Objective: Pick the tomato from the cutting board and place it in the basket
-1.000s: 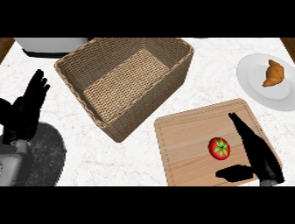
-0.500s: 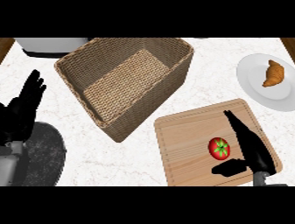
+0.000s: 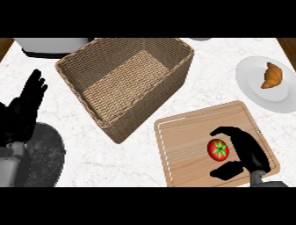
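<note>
Right hand (image 3: 246, 151): black, low over the pale wooden cutting board (image 3: 182, 149); its fingers arch over the far side of the fruit and its thumb is tucked under the near side.
Task item: small red round tomato (image 3: 219, 148) with a green stem star, lying on the board directly left of this hand's palm, inside the curl.
Grip state: I judge the hand still open round the tomato; a sliver of board shows between thumb and fruit, so I cannot confirm contact there.
Long axis: none to speak of; the tomato is round, so approach angle matters little.
Destination: brown woven wicker basket (image 3: 157, 101), ahead and left of the right hand, just beyond the board's far-left corner on the white marble bench (image 3: 124, 162).
Left hand (image 3: 20, 110): open, fingers up, resting at the view's left, well apart from the tomato.
Nearer hand: the right, plainly.
Next move, my judgement: close the hand on the tomato, lift, then carry forward and left over the basket wall.
</note>
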Motion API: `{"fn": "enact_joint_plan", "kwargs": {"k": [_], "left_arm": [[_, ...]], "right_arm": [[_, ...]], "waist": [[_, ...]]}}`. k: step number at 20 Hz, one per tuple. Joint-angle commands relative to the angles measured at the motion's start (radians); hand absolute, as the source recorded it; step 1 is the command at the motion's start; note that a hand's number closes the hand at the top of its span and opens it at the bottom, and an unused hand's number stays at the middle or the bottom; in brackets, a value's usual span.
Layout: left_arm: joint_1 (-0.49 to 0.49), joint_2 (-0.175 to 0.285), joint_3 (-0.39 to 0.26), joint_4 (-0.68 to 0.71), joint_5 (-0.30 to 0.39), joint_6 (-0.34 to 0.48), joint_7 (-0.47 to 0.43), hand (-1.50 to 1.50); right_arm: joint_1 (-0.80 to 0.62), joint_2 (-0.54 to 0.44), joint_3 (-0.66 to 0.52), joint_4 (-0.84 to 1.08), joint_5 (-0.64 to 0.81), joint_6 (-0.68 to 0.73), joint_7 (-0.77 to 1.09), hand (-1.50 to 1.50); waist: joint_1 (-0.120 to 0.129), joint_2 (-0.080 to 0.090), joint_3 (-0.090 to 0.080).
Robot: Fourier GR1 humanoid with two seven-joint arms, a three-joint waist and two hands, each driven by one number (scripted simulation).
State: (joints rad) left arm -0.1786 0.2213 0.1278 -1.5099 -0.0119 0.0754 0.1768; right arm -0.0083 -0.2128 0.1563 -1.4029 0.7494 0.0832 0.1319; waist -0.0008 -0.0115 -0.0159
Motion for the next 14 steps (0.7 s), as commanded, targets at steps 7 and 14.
{"fn": "enact_joint_plan", "kwargs": {"k": [7, 14], "left_arm": [[0.004, -0.031, -0.020, 0.020, -0.036, 0.020, -0.033, 0.00], [-0.040, -0.010, -0.002, 0.018, -0.001, -0.008, 0.008, 0.00]], "right_arm": [[0.052, 0.021, 0.024, 0.090, 0.002, -0.019, -0.123, 1.50], [0.000, 0.204, 0.192, 0.077, -0.009, -0.165, 0.090, 1.50]], "waist": [[-0.001, 0.012, 0.016], [0.039, 0.023, 0.018]]}}
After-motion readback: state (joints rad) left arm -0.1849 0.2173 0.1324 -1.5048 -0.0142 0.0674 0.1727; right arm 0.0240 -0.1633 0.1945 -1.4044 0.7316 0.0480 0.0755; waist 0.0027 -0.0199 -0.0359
